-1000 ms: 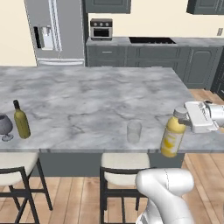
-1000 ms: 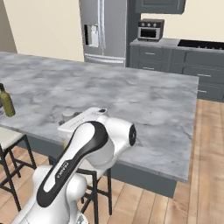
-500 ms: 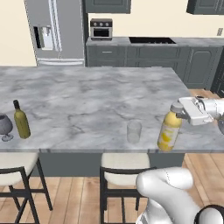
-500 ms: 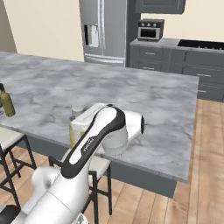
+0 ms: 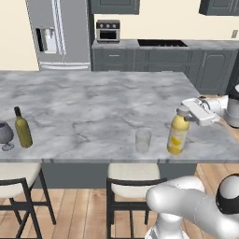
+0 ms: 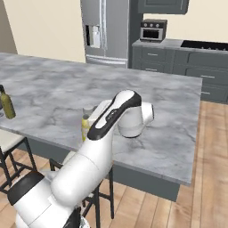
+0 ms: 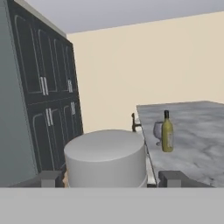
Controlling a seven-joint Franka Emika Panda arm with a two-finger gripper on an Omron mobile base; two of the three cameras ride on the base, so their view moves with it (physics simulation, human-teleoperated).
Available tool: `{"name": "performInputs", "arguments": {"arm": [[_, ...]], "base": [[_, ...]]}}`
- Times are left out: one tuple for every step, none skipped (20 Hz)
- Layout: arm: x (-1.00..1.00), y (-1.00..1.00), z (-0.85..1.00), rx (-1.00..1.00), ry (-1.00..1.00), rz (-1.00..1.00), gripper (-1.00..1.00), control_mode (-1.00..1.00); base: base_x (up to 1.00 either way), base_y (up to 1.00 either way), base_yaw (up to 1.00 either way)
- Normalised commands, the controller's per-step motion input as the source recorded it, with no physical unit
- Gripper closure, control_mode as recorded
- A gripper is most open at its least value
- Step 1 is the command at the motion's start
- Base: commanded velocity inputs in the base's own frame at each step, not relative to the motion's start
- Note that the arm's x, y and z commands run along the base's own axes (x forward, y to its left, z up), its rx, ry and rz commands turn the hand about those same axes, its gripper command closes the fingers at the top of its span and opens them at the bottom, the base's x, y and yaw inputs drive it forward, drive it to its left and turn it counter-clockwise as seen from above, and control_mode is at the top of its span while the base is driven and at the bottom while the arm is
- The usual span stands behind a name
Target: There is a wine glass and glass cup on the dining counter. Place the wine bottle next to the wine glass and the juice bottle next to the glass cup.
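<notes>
Gripper (image 5: 186, 112) sits level with the cap of the juice bottle (image 5: 177, 134), reaching in from the right, its jaws clamped on either side of that pale cap (the hand view shows the cap between both tips). The bottle stands upright near the front edge of the dining counter (image 5: 93, 102), with the glass cup (image 5: 143, 140) just to its left, so any remaining travel is leftward. The wine bottle (image 5: 22, 128) stands far left beside the wine glass (image 5: 5, 134).

Two base views are set behind the arm, L and R, facing forward and down; the marble counter (image 5: 93, 107) is shared by both. Hand view is held close behind a bottle cap (image 7: 105, 155), looking along the counter.
</notes>
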Motion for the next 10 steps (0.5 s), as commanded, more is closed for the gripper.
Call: {"name": "performInputs", "arguments": {"arm": [[0.44, -0.10, -0.13, 0.00, 0.04, -0.03, 1.00, -1.00], [0.33, -0.06, -0.20, 0.00, 0.00, -0.04, 1.00, -1.00], [0.35, 0.00, -0.28, 0.00, 0.00, -0.05, 1.00, -1.00], [0.44, 0.00, -0.29, 0.00, 0.00, -0.04, 1.00, -1.00], [0.47, 0.00, -0.29, 0.00, -0.02, -0.04, 1.00, -1.00], [0.52, -0.01, -0.24, 0.00, -0.01, -0.04, 1.00, -1.00], [0.52, 0.00, -0.26, 0.00, 0.00, -0.04, 1.00, -1.00], [0.52, 0.00, -0.27, 0.00, 0.00, -0.05, 1.00, -1.00], [0.49, 0.00, -0.34, 0.00, 0.00, -0.05, 1.00, -1.00], [0.49, 0.05, -0.38, 0.00, 0.00, -0.04, 1.00, -1.00]], "base": [[0.00, 0.00, 0.00], [0.00, 0.00, 0.00], [0.00, 0.00, 0.00], [0.00, 0.00, 0.00], [0.00, 0.00, 0.00], [0.00, 0.00, 0.00], [0.00, 0.00, 0.00], [0.00, 0.00, 0.00], [0.00, 0.00, 0.00], [0.00, 0.00, 0.00]]}}
